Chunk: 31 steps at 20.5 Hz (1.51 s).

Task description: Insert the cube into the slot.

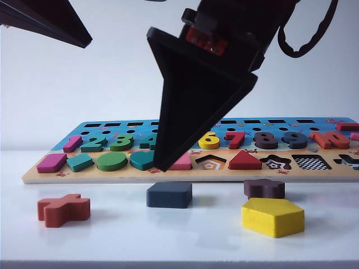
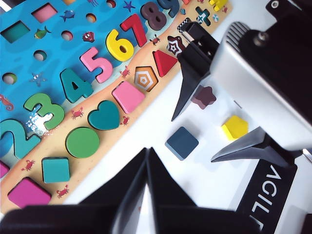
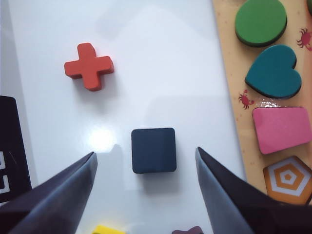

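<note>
The cube [image 3: 153, 150], a flat navy square block, lies on the white table just in front of the puzzle board [image 1: 112, 175]. My right gripper [image 3: 145, 152] hangs over it, open wide, one finger on each side and neither touching it. In the exterior view one of its black fingers [image 1: 190, 101] points down in front of the board, its tip a little above the cube [image 1: 169, 194]. The slot [image 1: 312, 162], a checkerboard square cut-out, is at the board's right end. My left gripper [image 2: 147, 150] is shut and empty, raised at the upper left, well away from the cube [image 2: 182, 143].
On the table in front of the board lie a red-orange cross [image 1: 63, 209] on the left, a yellow pentagon [image 1: 273, 216] on the right and a dark brown star [image 1: 264, 188] behind it. The board holds coloured numbers and shapes.
</note>
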### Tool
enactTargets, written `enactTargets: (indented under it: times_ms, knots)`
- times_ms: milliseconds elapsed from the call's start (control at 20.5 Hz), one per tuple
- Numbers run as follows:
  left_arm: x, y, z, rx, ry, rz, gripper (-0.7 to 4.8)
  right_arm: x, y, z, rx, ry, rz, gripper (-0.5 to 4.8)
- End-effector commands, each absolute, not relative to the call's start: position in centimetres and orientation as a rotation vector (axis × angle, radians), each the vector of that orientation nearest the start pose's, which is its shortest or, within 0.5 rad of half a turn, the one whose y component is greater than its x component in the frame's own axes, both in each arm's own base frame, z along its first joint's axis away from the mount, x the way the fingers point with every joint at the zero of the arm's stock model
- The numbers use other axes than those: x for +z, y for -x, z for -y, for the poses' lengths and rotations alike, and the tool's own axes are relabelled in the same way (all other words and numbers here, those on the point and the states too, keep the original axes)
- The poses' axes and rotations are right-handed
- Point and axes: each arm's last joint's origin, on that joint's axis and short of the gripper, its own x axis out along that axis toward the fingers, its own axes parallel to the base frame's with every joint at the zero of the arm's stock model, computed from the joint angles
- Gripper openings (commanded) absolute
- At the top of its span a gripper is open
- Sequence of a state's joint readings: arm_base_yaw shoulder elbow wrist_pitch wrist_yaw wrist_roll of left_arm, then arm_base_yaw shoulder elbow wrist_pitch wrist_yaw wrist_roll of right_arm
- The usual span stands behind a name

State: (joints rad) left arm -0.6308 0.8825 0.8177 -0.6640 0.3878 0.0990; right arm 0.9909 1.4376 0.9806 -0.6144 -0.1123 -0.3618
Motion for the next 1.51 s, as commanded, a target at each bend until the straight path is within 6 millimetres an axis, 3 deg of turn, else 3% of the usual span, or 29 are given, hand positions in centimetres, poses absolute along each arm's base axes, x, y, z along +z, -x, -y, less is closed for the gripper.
enactTargets:
  times_ms: [49,488,1513]
  knots:
    - [29.0,-13.2,11.0,-1.013,-0.171,-0.699,0.10,22.3,-15.0,-23.6,1.179,0.774,-0.848,3.65]
    - [29.0,-13.2,11.0,-1.013,-0.171,-0.698,0.10,21.3,-15.3,-24.1,1.184,0.786,-0.879,3.62]
    - [29.2,-13.4,10.9,-1.008,-0.180,-0.671,0.10,20.6,-15.8,-24.4,1.172,0.791,-0.890,2.69]
